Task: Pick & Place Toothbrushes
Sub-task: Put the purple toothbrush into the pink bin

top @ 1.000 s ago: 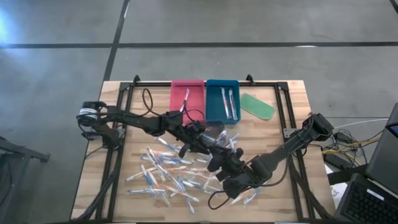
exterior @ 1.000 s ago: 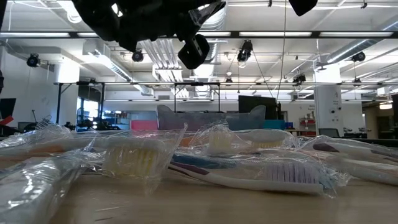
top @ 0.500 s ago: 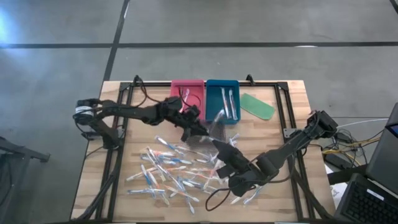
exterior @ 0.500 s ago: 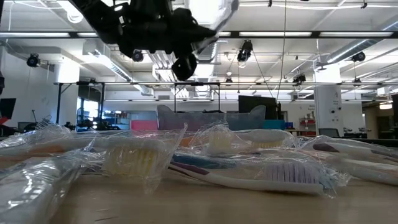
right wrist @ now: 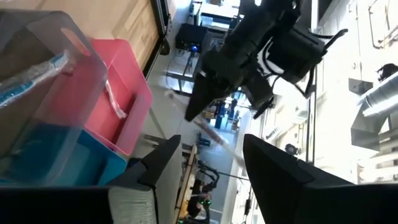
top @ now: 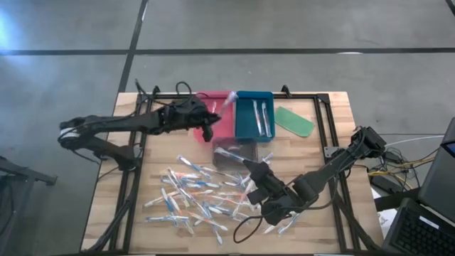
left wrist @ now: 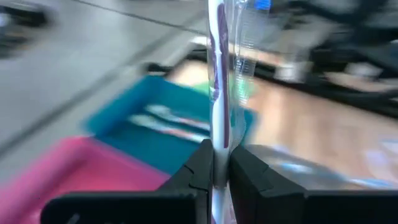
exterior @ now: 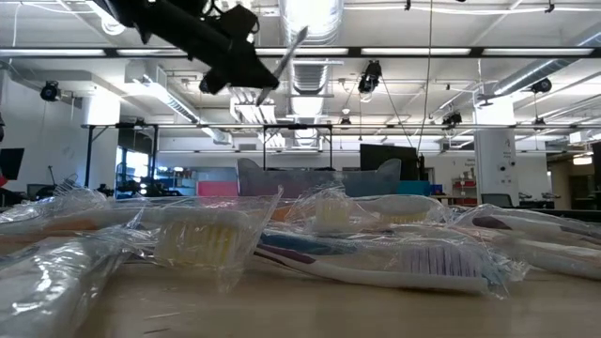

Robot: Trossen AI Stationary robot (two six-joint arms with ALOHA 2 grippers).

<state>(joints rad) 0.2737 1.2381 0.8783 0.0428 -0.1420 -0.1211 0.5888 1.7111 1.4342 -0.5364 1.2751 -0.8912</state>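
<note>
The left gripper (left wrist: 219, 163) pinches a light, stiff, slippery toothbrush (left wrist: 216, 68) low on its handle, head beyond the jaws; the right gripper (right wrist: 210, 163) gapes empty

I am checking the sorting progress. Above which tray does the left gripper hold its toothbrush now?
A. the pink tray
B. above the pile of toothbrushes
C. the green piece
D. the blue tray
A: in the high view the left gripper, shut on a toothbrush, is over the pink tray, beside the blue tray.

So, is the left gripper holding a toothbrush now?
Yes, the left gripper is shut on a toothbrush that sticks out past its fingertips, above the pink tray.
</note>
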